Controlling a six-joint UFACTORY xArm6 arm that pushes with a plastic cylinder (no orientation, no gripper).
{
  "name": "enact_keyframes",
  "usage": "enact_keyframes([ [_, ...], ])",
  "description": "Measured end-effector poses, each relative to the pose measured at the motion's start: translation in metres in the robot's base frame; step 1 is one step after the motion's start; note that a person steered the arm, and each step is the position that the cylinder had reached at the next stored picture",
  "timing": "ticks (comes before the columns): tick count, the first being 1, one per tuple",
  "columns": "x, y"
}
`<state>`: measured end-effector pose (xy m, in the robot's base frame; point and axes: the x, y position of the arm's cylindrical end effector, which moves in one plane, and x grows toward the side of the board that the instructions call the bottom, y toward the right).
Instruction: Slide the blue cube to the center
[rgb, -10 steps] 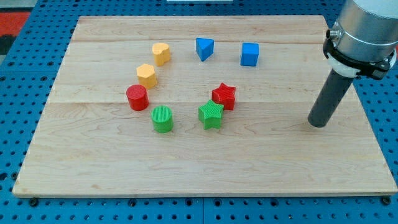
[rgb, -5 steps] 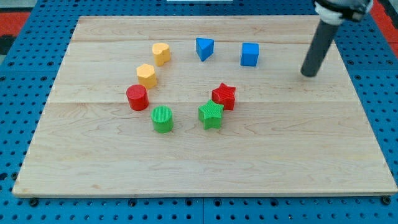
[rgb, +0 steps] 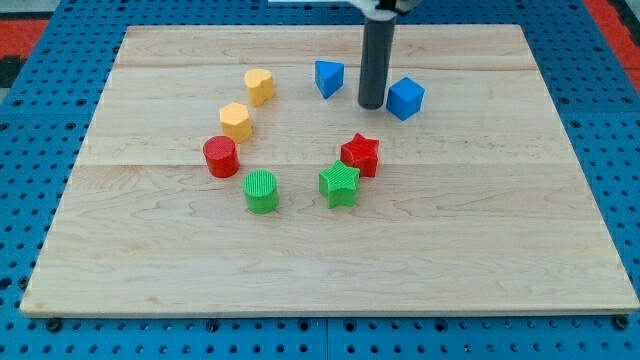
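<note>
The blue cube (rgb: 405, 98) sits near the view's top, right of centre, turned slightly askew. My tip (rgb: 371, 104) is down on the board just left of the cube, close to or touching its left side. A blue triangular block (rgb: 328, 77) lies left of the rod.
A yellow heart-shaped block (rgb: 259, 86) and a yellow block (rgb: 236, 121) lie at upper left. A red cylinder (rgb: 220, 157), green cylinder (rgb: 261, 191), green star (rgb: 339, 184) and red star (rgb: 360, 154) ring the middle of the wooden board (rgb: 500, 250).
My tip swept from the view's right edge up and leftward, now standing left of the blue cube. The cube shifted slightly right and down and rotated.
</note>
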<state>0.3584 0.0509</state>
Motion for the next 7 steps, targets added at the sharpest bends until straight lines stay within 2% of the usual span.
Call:
enact_keyframes([
  [1, -0.007, 0.03],
  [2, -0.019, 0.017],
  [3, -0.061, 0.025],
  [4, -0.066, 0.054],
  [5, -0.009, 0.05],
  [6, -0.002, 0.035],
  [7, -0.038, 0.09],
])
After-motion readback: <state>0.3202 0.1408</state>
